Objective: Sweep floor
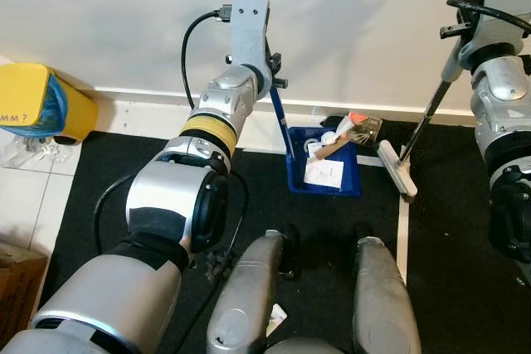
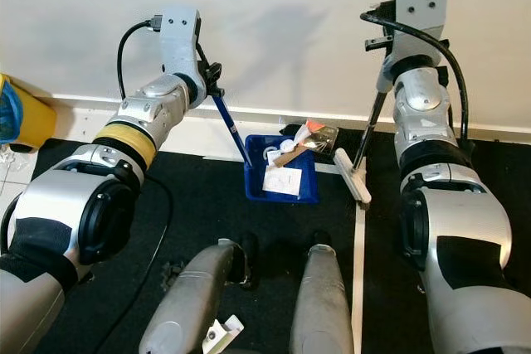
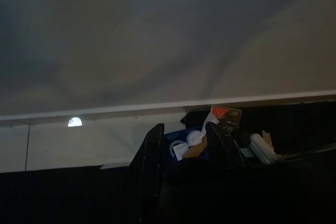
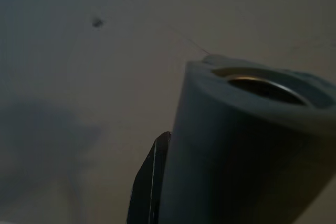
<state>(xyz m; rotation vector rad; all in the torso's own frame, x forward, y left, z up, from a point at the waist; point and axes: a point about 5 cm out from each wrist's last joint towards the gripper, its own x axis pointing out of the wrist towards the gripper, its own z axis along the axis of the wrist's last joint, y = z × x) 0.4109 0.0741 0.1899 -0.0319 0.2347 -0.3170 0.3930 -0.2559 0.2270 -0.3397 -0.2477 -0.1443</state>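
A blue dustpan [image 1: 325,173] rests on the black mat by the wall, holding paper, a wooden piece and a wrapper [image 1: 358,124]. Its thin blue handle [image 1: 278,113] rises to my left gripper [image 1: 275,80], which is shut on it. In the left wrist view the dark fingers [image 3: 151,171] frame the dustpan [image 3: 181,139] below. A broom with a white head [image 1: 397,168] stands just right of the dustpan. My right gripper [image 2: 383,60] is shut on its dark pole [image 2: 369,126]. The pole's grey top end [image 4: 252,129] looms close in the right wrist view.
The white wall and baseboard [image 1: 149,109] run right behind the dustpan. A yellow bin with a blue bag [image 1: 33,101] stands at the left on white tiles. A cardboard box [image 1: 15,288] sits at the near left. My legs [image 1: 249,296] stand on the mat.
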